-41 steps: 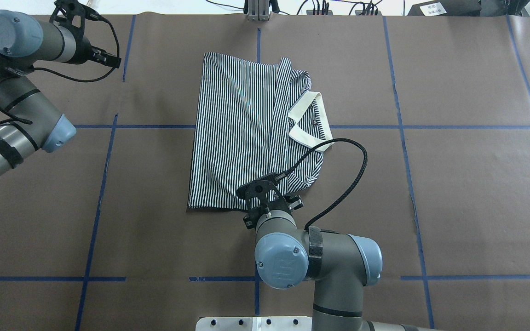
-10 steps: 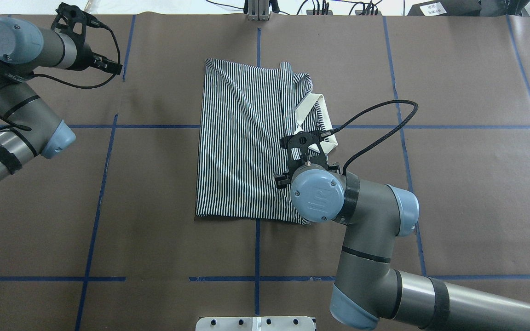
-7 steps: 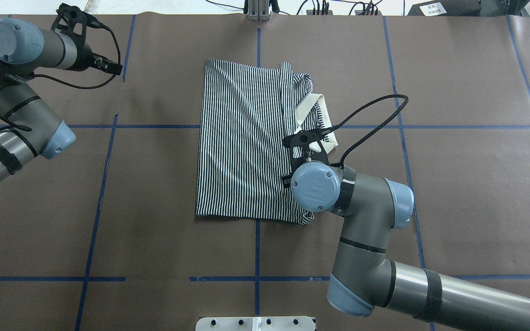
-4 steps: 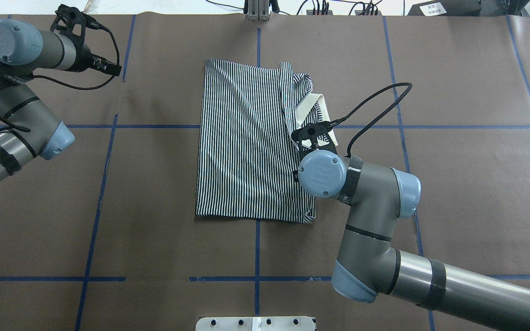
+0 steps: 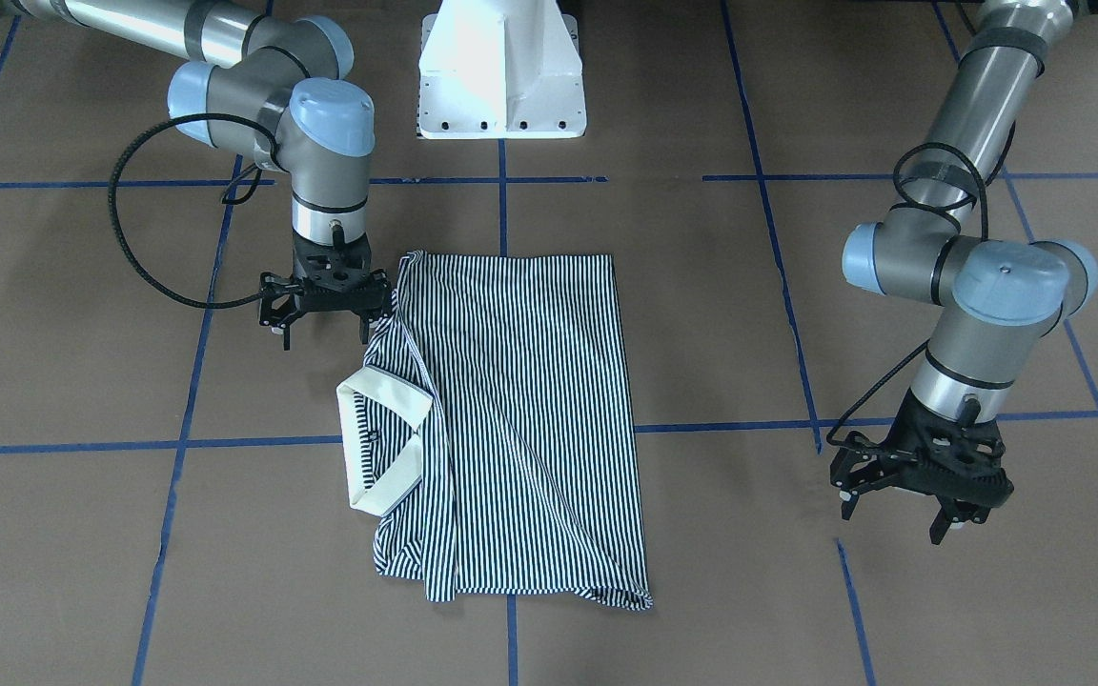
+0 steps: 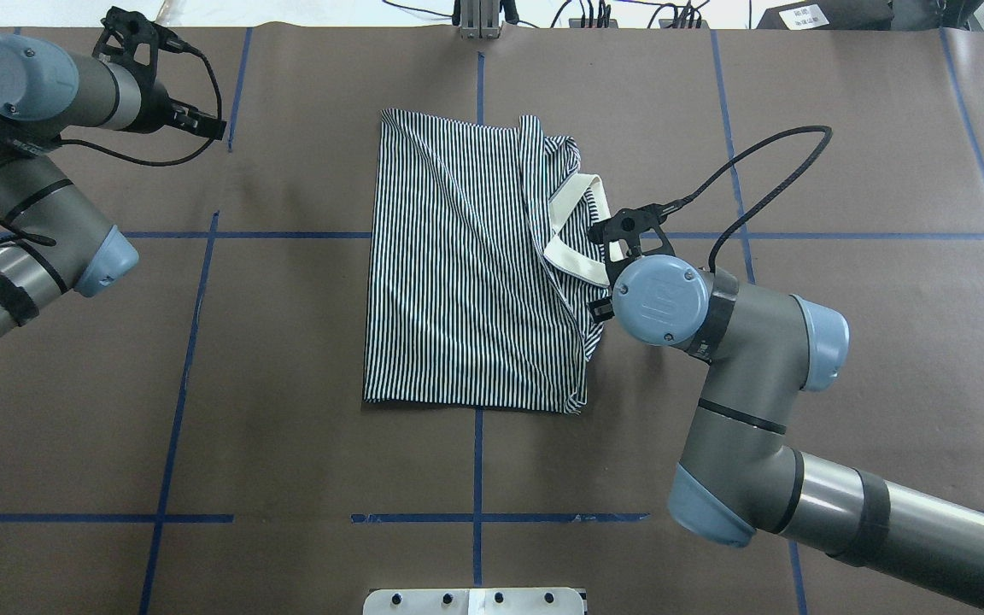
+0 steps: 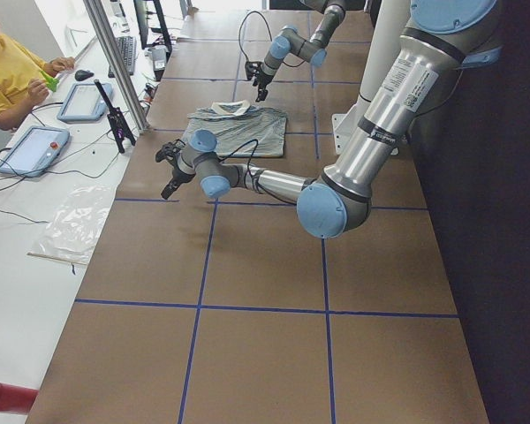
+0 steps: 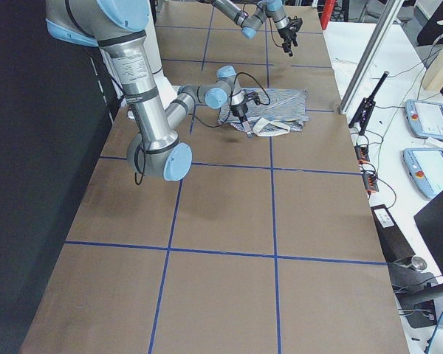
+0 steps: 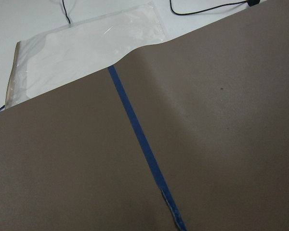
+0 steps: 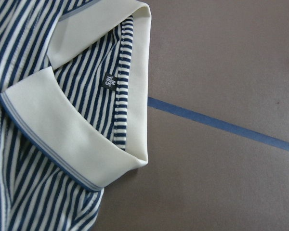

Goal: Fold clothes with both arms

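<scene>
Movement from the right gripper [image 5: 323, 335]: a moment ago its wrist sat over the collar-side edge of the polo shirt [image 5: 530, 410], and now it has slid clear of the fabric, just beside that edge at the end nearer the robot. Its fingers stand spread, nothing between them. Whether the nearer finger brushes the stripes cannot be told.

The shirt lies flat on the brown paper [image 5: 797, 619], between the two grippers. Compared with several seconds back, the sleeve side by the collar [image 5: 387, 443] is tucked in, and the garment is about as wide as before. With the wrist out of the way, more of the cream collar shows from overhead.

The left gripper [image 5: 892, 524] has barely moved; it hangs well apart from the shirt on the side away from the collar, jaws apart and empty.

From overhead, the right gripper's fingers are buried under its own wrist. Neither wrist camera catches a fingertip: the right one sees the collar and a size label [image 10: 109, 81], the left only paper, blue tape [image 9: 139, 139] and a clear plastic bag [image 9: 86, 48].
</scene>
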You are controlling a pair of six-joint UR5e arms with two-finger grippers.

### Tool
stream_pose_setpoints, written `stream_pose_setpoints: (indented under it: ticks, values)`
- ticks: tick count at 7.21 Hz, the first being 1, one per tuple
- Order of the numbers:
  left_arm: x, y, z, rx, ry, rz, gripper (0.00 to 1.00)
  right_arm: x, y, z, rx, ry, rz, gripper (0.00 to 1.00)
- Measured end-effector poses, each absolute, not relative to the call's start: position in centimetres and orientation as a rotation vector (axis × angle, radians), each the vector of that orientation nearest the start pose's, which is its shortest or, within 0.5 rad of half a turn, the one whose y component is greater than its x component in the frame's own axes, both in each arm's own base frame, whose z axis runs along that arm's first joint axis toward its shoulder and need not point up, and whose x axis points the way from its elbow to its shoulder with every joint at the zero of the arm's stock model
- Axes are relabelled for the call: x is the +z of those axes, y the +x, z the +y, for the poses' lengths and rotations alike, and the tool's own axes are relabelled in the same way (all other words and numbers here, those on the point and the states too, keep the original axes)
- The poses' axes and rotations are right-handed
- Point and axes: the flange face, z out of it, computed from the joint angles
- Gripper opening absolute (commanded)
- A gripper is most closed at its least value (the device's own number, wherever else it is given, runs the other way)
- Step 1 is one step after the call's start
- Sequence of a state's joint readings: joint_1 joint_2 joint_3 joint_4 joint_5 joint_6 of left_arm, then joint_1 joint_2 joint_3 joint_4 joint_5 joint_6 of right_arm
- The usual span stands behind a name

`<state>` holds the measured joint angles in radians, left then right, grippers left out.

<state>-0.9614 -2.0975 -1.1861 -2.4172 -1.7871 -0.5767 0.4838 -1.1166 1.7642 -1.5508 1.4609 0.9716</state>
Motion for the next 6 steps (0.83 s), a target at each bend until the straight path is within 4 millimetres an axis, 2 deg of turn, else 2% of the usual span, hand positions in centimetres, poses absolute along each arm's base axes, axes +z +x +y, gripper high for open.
stream_pose_setpoints:
  ticks: [2,3,4,5,6]
  values:
    - [41.9,33.3,-65.8,0.099,0.661,0.829,1.0,30.0,-49.1,-41.4,0.054,0.433,-0.708,1.0]
    - [39.4,34.4,-63.6,0.075,0.621,0.926,1.0,28.9,-49.3,-40.7,0.154,0.417,-0.823,0.99]
    - [37.0,36.2,-60.1,0.052,0.577,1.018,1.0,28.1,-49.5,-39.9,0.26,0.386,-0.931,0.98]
    - [34.4,38.9,-55.8,-0.005,0.512,1.112,1.0,27.7,-49.4,-39.2,0.351,0.355,-1.022,0.99]
    - [32.4,42.4,-51.3,-0.086,0.441,1.185,0.77,27.6,-49.2,-39.0,0.4,0.34,-1.066,0.99]
